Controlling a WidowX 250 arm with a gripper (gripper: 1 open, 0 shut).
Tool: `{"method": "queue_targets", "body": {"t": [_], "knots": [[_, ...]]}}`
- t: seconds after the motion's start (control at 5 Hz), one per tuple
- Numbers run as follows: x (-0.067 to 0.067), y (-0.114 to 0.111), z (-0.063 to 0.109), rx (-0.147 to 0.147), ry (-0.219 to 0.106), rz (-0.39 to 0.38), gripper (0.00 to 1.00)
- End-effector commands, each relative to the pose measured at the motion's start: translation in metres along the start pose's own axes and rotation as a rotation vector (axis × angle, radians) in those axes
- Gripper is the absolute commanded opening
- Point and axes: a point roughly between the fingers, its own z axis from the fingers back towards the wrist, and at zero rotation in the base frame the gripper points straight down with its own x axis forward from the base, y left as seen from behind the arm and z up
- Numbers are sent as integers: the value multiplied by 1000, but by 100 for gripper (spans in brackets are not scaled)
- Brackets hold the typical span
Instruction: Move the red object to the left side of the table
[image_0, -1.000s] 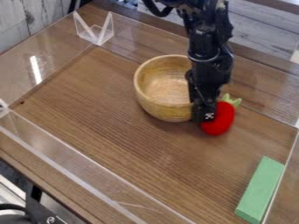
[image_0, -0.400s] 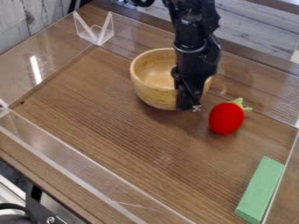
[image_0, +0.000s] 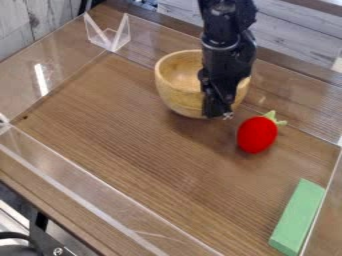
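Observation:
The red object (image_0: 258, 134), a small strawberry-like toy with a green top, lies on the table (image_0: 120, 150) to the right of centre, free of the gripper. My gripper (image_0: 217, 102) hangs straight down a little to its upper left. Its dark fingers are drawn close together over the near right rim of a wooden bowl (image_0: 185, 82) and appear to pinch that rim. The fingertips are partly hidden against the bowl wall.
A flat green block (image_0: 301, 216) lies at the front right corner. Clear acrylic walls (image_0: 80, 190) edge the table, and a clear stand (image_0: 107, 32) sits at the back left. Bare wood stretches left of the bowl.
The gripper left the red object, moved left and up to the bowl's rim, and narrowed its fingers there. The bowl shifted slightly toward the back. The red object stayed about where it was.

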Motion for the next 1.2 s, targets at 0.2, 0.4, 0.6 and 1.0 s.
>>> {"method": "queue_targets", "body": {"t": [0.2,0.4,0.6,1.0], "knots": [[11,46,42,132,-31,135,0],[7,64,46,157,-7,242,0],[6,83,45,174,15,340,0],[-3,81,51,169,19,364,0]]}}
